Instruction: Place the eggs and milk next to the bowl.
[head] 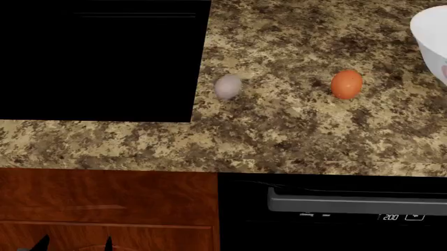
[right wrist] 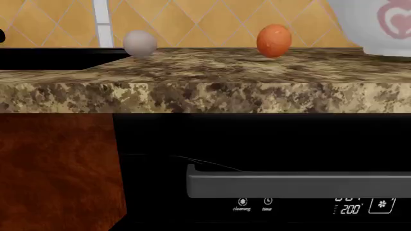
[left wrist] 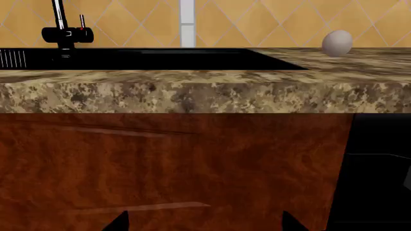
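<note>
Two eggs lie on the granite counter: a pale greyish-pink egg (head: 227, 87) (left wrist: 336, 43) (right wrist: 139, 43) close to the sink's corner and an orange-brown egg (head: 346, 84) (right wrist: 274, 41) to its right. The white bowl (head: 433, 42) (right wrist: 378, 24) stands at the far right, a gap away from the orange egg. The milk is out of view. My left gripper (left wrist: 205, 222) (head: 75, 244) hangs open below the counter edge, facing the wooden cabinet, holding nothing. My right gripper (right wrist: 205, 224) is also low, facing the black appliance. Two dark fingertips show, set wide against the wood.
A black sink (head: 98, 57) with a faucet (left wrist: 64, 29) fills the counter's left. Below the counter (head: 279, 146) are a wooden cabinet door (head: 104, 209) and a black appliance with a grey handle (head: 356, 201). A tiled wall backs the counter.
</note>
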You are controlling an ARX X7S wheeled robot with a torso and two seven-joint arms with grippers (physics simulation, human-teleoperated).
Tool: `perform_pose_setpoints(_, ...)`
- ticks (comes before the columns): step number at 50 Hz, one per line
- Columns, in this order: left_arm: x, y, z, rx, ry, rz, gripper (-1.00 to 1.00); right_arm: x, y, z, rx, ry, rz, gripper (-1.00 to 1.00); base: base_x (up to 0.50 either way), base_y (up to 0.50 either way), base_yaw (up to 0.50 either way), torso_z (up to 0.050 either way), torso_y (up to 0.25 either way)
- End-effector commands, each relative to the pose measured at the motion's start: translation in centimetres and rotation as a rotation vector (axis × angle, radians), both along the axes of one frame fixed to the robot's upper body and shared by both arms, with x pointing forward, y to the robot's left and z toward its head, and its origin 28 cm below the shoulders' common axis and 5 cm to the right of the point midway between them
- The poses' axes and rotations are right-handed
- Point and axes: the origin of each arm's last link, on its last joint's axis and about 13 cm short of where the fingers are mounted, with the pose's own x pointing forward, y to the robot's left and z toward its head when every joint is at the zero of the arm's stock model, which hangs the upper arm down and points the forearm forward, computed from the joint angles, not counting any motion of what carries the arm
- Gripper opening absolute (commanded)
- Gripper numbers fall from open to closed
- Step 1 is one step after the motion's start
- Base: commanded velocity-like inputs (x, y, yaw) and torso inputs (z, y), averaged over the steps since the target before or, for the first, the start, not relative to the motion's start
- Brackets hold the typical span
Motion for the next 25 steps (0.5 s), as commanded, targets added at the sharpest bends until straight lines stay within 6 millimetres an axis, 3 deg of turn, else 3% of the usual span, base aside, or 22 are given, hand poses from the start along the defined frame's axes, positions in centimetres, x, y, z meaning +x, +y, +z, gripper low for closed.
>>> perform_pose_setpoints(1,0.0,0.0,0.0,0.01,0.0,0.0,1.0,0.0,0.0,0.0,0.0,0.0,0.0,1.0,0.0,0.0,0.0,0.0,0.0)
perform_pose_setpoints(17,-0.2,-0.2,0.8,-0.02,-0.045,-0.009,1.0,-0.6,-0.1,0.4,0.003,-0.009,-0.012,1.0,0.0,0.0,0.0,0.0,0.0)
perform_pose_setpoints(25,-0.3,0.0,1.1,0.001,-0.035,-0.021,1.0,-0.5,0.1,0.6,-0.005,-0.016,-0.015,1.0,0.0,0.0,0.0,0.05,0.0)
